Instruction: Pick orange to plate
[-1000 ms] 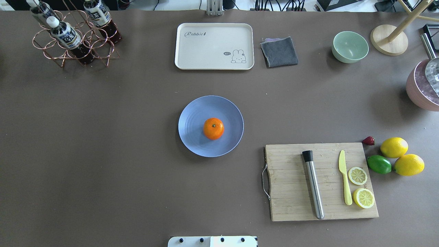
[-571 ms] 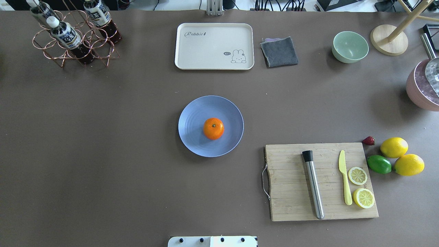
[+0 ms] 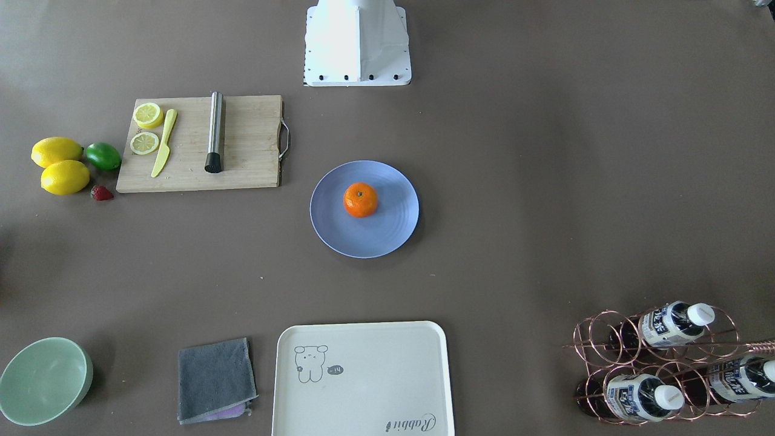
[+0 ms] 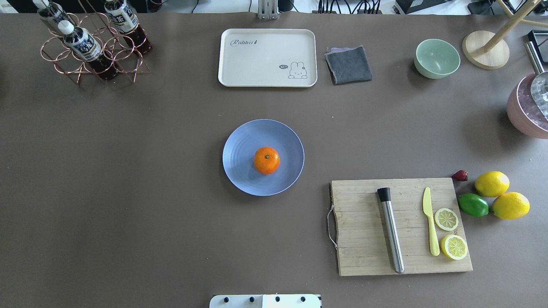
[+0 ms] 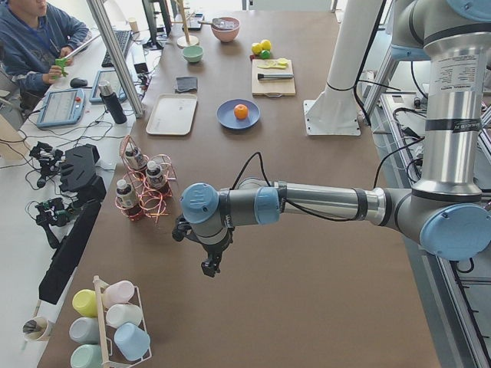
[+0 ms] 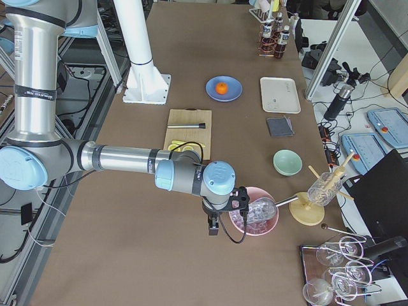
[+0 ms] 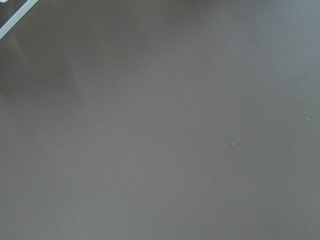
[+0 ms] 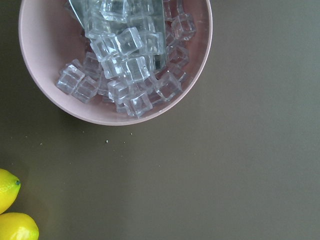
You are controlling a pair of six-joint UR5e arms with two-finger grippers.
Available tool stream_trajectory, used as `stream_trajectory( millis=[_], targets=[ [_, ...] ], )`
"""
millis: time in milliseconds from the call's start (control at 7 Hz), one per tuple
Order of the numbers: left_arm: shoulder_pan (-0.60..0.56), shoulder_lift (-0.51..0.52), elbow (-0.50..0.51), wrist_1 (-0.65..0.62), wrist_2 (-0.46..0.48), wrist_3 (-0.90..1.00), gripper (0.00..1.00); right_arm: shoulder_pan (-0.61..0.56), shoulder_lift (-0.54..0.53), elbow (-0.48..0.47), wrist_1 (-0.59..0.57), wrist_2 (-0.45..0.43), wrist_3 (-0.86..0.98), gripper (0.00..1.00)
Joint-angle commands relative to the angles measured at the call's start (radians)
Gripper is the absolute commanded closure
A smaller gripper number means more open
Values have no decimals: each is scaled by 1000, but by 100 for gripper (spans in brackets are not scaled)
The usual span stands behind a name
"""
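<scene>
The orange rests stem-up near the middle of the periwinkle-blue plate at the table's centre; the front-facing view shows the same orange on the plate. Neither gripper appears in the overhead or front-facing view. My left gripper hangs over bare table at the left end, far from the plate, seen only from the side. My right gripper hangs beside the pink bowl at the right end. I cannot tell whether either is open or shut.
A cutting board holds a steel muddler, a yellow knife and lemon slices. Two lemons, a lime and a strawberry lie to its right. A cream tray, grey cloth, green bowl, bottle rack and a pink bowl of ice cubes stand around.
</scene>
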State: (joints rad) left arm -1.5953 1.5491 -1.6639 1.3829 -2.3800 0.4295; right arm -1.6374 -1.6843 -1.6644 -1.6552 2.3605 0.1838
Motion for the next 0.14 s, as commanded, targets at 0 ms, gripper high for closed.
stream_trajectory(
  millis=[0],
  targets=[
    [0, 0, 3, 1, -1, 0, 2, 1, 0, 0, 0, 0, -1, 0]
  ],
)
